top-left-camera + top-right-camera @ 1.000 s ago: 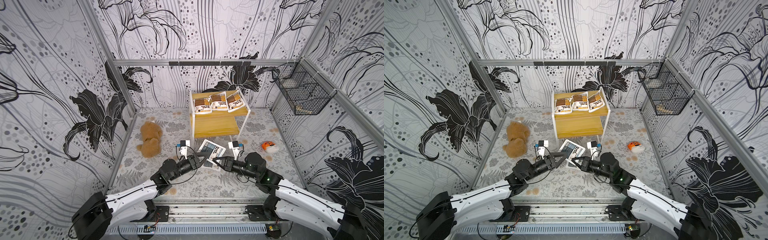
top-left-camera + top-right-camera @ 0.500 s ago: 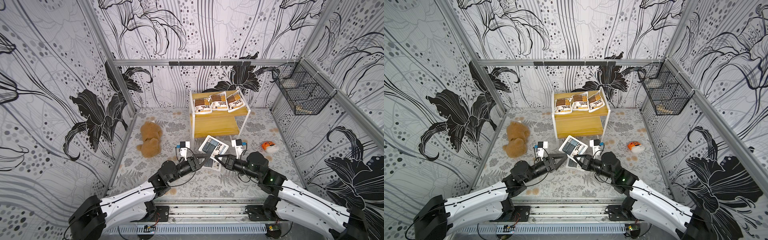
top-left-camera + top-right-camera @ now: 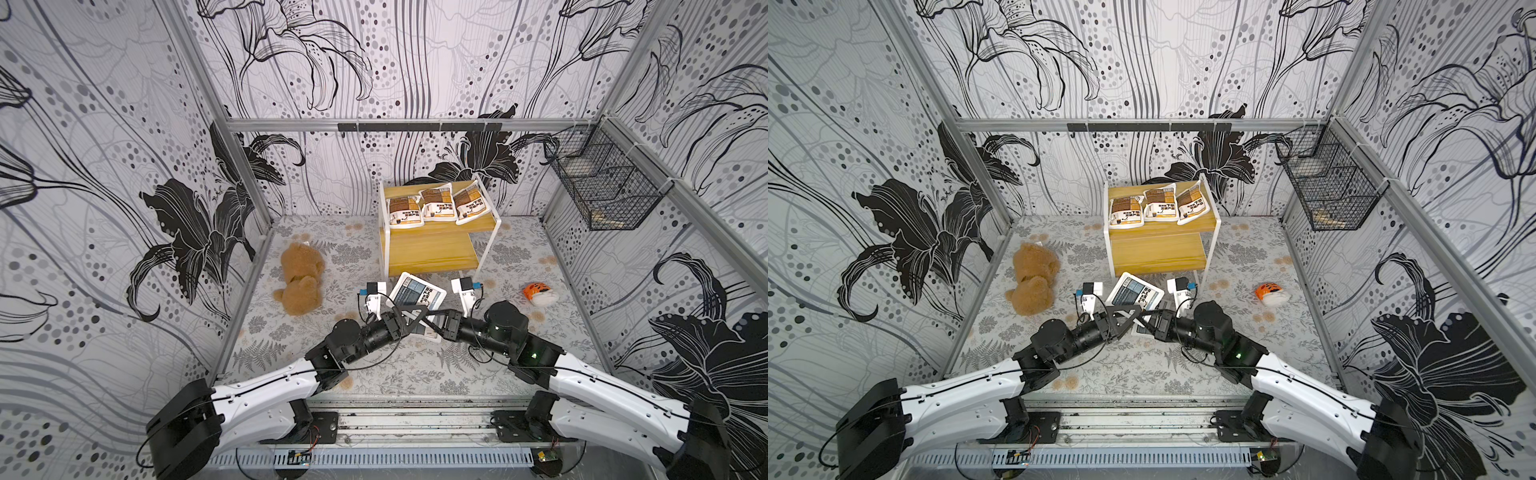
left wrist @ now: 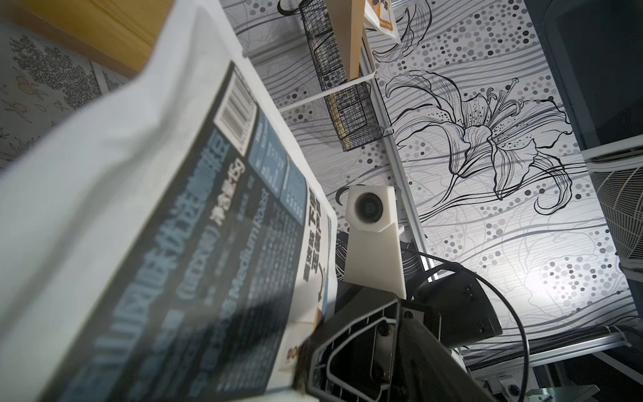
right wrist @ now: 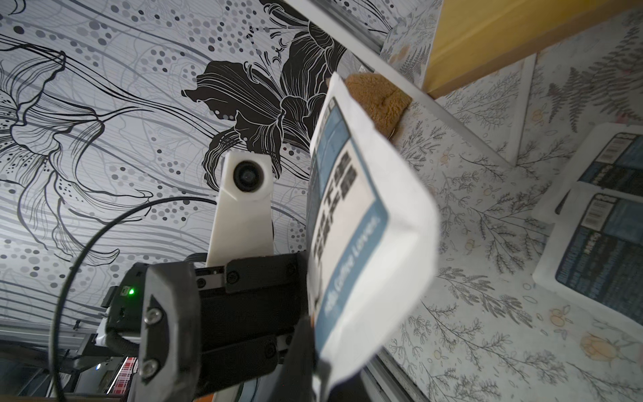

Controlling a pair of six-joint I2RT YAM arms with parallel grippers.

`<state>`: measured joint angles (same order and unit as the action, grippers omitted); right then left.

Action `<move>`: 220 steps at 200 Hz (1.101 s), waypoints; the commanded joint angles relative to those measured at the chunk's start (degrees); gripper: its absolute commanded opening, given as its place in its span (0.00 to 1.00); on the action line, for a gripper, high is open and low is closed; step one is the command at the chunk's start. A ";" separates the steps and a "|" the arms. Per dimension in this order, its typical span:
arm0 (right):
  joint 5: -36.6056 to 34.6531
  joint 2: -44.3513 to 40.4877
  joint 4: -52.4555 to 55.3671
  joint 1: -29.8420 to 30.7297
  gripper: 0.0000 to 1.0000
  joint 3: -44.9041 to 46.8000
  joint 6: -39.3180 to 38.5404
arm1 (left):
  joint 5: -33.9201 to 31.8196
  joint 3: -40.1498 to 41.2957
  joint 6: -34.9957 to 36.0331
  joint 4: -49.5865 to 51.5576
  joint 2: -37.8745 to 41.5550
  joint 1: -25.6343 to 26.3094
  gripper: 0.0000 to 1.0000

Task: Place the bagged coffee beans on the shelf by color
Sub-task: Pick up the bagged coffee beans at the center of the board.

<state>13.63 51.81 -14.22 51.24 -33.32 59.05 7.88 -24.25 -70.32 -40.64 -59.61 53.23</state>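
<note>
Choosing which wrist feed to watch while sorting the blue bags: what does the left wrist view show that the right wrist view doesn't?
Left wrist only: the wire basket, an orange-labelled pouch on the shelf, and the barcode side of the lifted grey-blue pouch. Right wrist only: the plush bear and two more grey-blue pouches lying on the floor. Both: the lifted grey-blue pouch close up, and the shelf's yellow wood.

plush bear (image 3: 300, 277): lying on floor | orange toy (image 3: 539, 292): floor | wire basket (image 3: 602, 187): wall-mounted
</note>
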 commanded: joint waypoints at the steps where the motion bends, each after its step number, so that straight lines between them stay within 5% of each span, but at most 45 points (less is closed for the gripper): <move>1: 0.50 -0.37 -1.17 0.26 0.08 -1.90 -1.50 | -2.57 -1.06 1.55 -4.96 0.78 0.12 0.66; 76: -0.89 -2.30 -1.65 0.26 0.08 0.27 -0.92 | -5.50 -0.53 1.88 -4.03 2.93 0.20 0.44; 121: -0.80 -3.44 -1.43 0.27 0.12 1.30 -0.41 | -5.88 -0.87 1.68 -3.01 2.53 0.21 0.14; 149: -1.30 -4.25 1.48 0.28 0.30 0.34 -1.27 | -5.28 -2.76 3.25 1.92 2.40 0.16 0.02; 185: -3.25 -5.84 15.20 -0.40 0.74 -5.15 -5.68 | -0.95 -9.06 7.40 16.98 2.21 -2.23 0.00; 220: 5.25 -6.33 20.83 -8.08 0.80 -8.44 -8.79 | 11.13 -16.01 13.84 31.45 0.45 -7.75 0.00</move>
<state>13.72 46.81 0.73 47.62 -39.03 53.84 9.43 -36.23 -62.74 -20.34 -57.87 48.71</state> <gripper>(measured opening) 0.792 0.101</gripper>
